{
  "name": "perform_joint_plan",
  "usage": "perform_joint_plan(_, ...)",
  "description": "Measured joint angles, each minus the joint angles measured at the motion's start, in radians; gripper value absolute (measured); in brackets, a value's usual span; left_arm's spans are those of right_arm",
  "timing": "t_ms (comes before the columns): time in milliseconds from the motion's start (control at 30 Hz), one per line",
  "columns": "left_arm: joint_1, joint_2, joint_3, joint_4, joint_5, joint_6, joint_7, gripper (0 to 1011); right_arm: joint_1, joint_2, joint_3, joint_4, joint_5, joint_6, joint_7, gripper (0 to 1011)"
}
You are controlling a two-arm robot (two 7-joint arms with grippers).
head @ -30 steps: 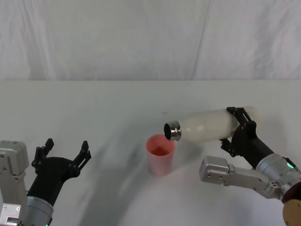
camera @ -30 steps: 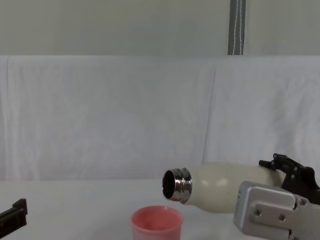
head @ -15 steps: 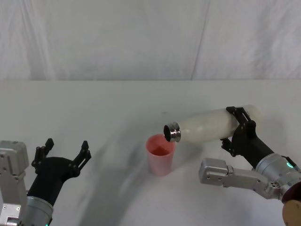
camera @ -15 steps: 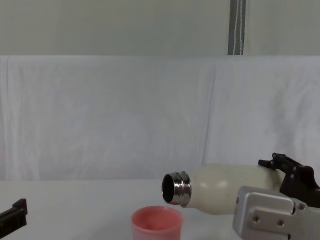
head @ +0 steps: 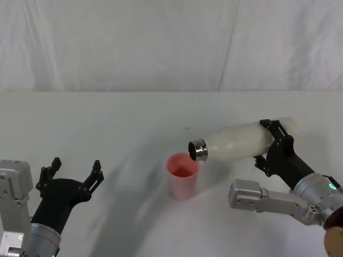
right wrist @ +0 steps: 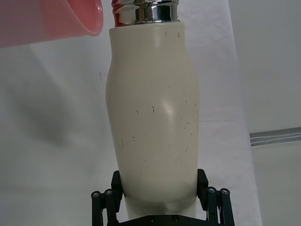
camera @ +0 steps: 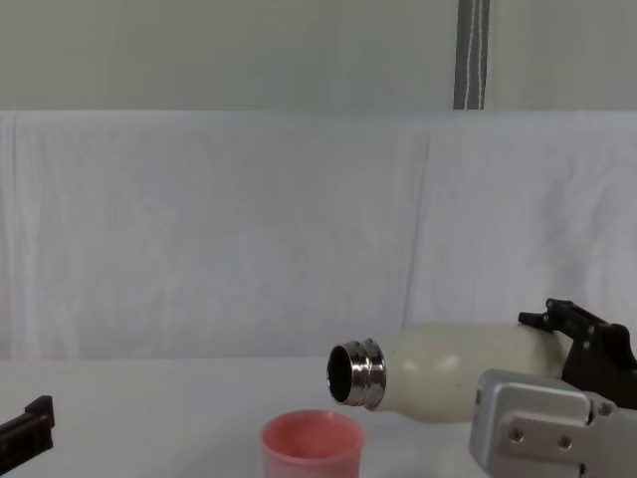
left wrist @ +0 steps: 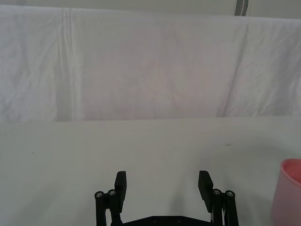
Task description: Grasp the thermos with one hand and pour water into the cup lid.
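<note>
Cream-white and matte, the thermos lies nearly level in the right half of the head view, its steel neck aimed toward the frame's centre and dipped only a little. We see our right tool clenched on the bottle's base end; in the right wrist view the dark fingers sit tight against both sides of the body. The cup lid, salmon pink, stands upright on the white desk just left of and below the steel mouth. In the chest view that mouth hangs a short way above the pink rim, slightly right of the cup's centre. We make out no stream of water.

We judge the pouring step to be in hand, with the tilt not yet steep enough to spill. The next move seems to call for dropping the neck further while keeping the mouth over the cup's opening, perhaps shifting it slightly toward the frame's left.

Our left tool rests released in the lower left of the head view, fingers spread, well apart from the cup.
</note>
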Motion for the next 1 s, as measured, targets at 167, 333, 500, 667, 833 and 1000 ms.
perform_joint_plan(167, 0.000, 0.000, 0.000, 0.000, 0.000, 0.000, 0.000, 1001, 0.002, 0.004, 0.001, -0.003, -0.004, 0.000, 0.000, 951)
perform_joint_plan(333, 0.000, 0.000, 0.000, 0.000, 0.000, 0.000, 0.000, 1001, 0.006, 0.006, 0.001, -0.005, -0.008, 0.000, -0.001, 951)
perform_joint_plan(500, 0.000, 0.000, 0.000, 0.000, 0.000, 0.000, 0.000, 1001, 0.010, 0.008, -0.001, -0.005, -0.011, -0.001, -0.001, 951)
perform_joint_plan(667, 0.000, 0.000, 0.000, 0.000, 0.000, 0.000, 0.000, 1001, 0.015, 0.009, -0.003, -0.006, -0.014, -0.002, -0.001, 951)
perform_joint_plan(833, 0.000, 0.000, 0.000, 0.000, 0.000, 0.000, 0.000, 1001, 0.019, 0.010, -0.004, -0.004, -0.016, -0.002, 0.000, 951)
perform_joint_plan(1000, 0.000, 0.000, 0.000, 0.000, 0.000, 0.000, 0.000, 1001, 0.021, 0.011, -0.006, -0.003, -0.018, -0.002, 0.001, 951)
